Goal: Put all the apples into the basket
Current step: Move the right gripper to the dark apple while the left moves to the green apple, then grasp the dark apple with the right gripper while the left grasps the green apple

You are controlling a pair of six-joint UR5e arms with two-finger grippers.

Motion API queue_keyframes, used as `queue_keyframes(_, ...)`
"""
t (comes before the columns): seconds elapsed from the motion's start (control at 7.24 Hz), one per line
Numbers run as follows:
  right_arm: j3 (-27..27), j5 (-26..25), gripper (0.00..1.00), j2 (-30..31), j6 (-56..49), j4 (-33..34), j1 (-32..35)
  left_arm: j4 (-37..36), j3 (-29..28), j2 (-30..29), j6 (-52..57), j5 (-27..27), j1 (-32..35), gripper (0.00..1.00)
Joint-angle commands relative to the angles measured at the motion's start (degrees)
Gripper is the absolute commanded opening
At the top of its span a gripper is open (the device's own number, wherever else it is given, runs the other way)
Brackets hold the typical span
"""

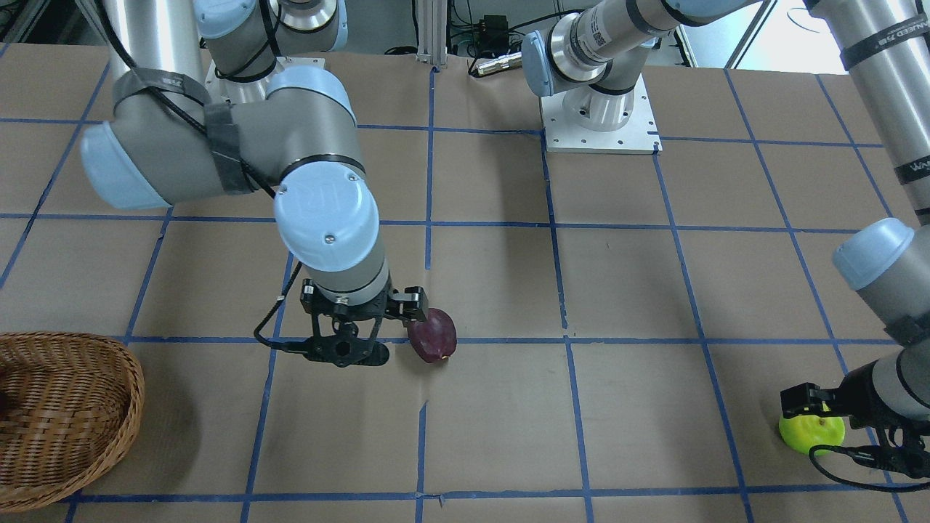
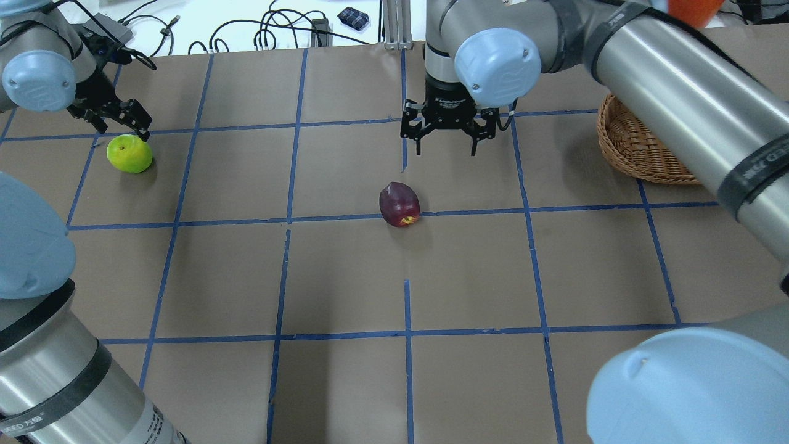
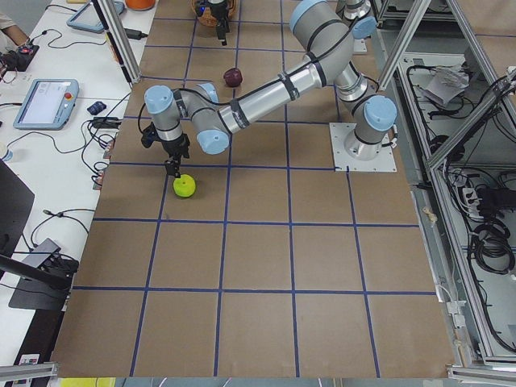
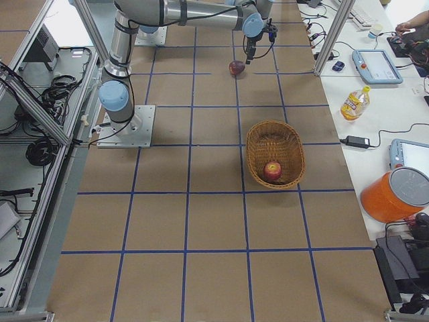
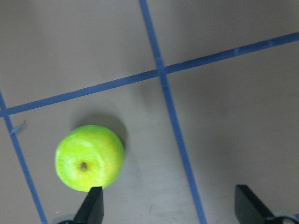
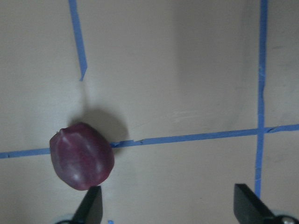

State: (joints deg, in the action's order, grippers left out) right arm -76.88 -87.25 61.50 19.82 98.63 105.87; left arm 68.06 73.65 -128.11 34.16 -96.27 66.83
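Overhead exterior shows the green apple point(image 2: 129, 153) and the purple apple point(image 2: 399, 204) on the tabletop point(image 2: 345, 277), well apart. The red apple point(image 4: 272, 170) lies in the basket point(image 4: 268, 144). The left hand point(image 2: 123, 126) hovers just over the green one and the right hand point(image 2: 447, 145) near the purple one, both spread wide and empty. In each wrist view the apple sits off to one side of the open hand, not centred in it. Round, smooth and firm by the look, these apples will likely roll or slip if nudged off-centre. Best to centre the hand first, then close across the widest middle with a moderate squeeze.
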Motion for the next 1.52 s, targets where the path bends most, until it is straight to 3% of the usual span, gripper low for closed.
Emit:
queue_keyframes(0.0, -0.1, 1.1, 1.00, -4.2, 2.5, 3.8, 4.2, -2.9, -0.2, -3.1, 0.6, -0.3, -0.6, 1.00)
queue_keyframes(0.55, -0.4, 0.9, 1.00, -7.5, 2.3, 4.2, 5.4, -4.8, -0.2, -4.5, 1.9, -0.5, -2.1, 1.00)
queue_keyframes(1.1, -4.8, 1.0, 1.00, -9.3, 2.1, 10.1, 5.4, -6.3, -0.2, -5.6, 4.3, -0.4, -3.8, 1.00)
queue_keyframes(1.24, -5.8, 1.2, 0.70, -9.6, 2.3, 13.5, 5.4, -6.5, -0.2, -5.6, 4.3, -0.4, -3.9, 1.00)
queue_keyframes(1.38, -5.4, 2.9, 0.01, -8.9, 2.5, 13.7, 5.0, -6.5, -0.2, -5.7, 4.7, -0.4, -4.1, 1.00)
